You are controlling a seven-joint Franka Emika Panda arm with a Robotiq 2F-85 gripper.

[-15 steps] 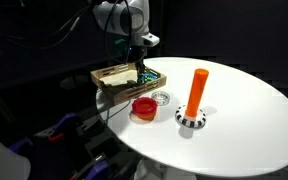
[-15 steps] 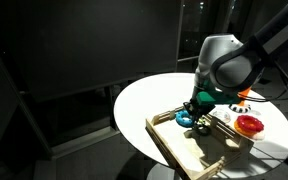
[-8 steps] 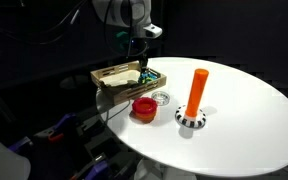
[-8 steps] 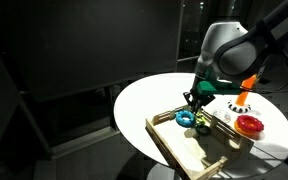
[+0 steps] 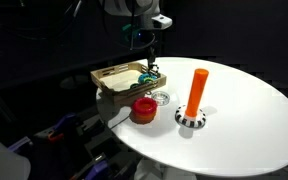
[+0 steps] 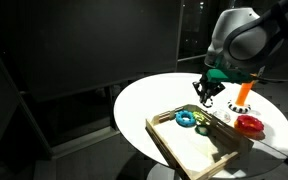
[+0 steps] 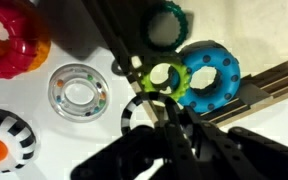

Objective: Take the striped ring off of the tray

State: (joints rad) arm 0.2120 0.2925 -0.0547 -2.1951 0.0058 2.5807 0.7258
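In the wrist view my gripper [image 7: 176, 116] is shut on the striped ring [image 7: 127, 112], a thin black-and-white ring held at its right side. The ring hangs above the edge of the wooden tray [image 7: 269, 80]. In both exterior views the gripper [image 5: 152, 68] [image 6: 206, 92] is raised above the far end of the tray [image 5: 112, 72] [image 6: 199, 152], on the side nearest the orange peg. The ring itself is visible at the fingertips in the second one.
A blue ring [image 7: 210, 74], a yellow-green ring [image 7: 164, 76] and a dark teal ring [image 7: 170, 24] lie in the tray. On the white table stand an orange peg [image 5: 197, 90] with a striped base [image 7: 6, 140], a red ring [image 5: 143, 106] and a clear beaded ring [image 7: 79, 92].
The gripper has lifted out of the tray and moved toward the orange peg's side, carrying the striped ring.
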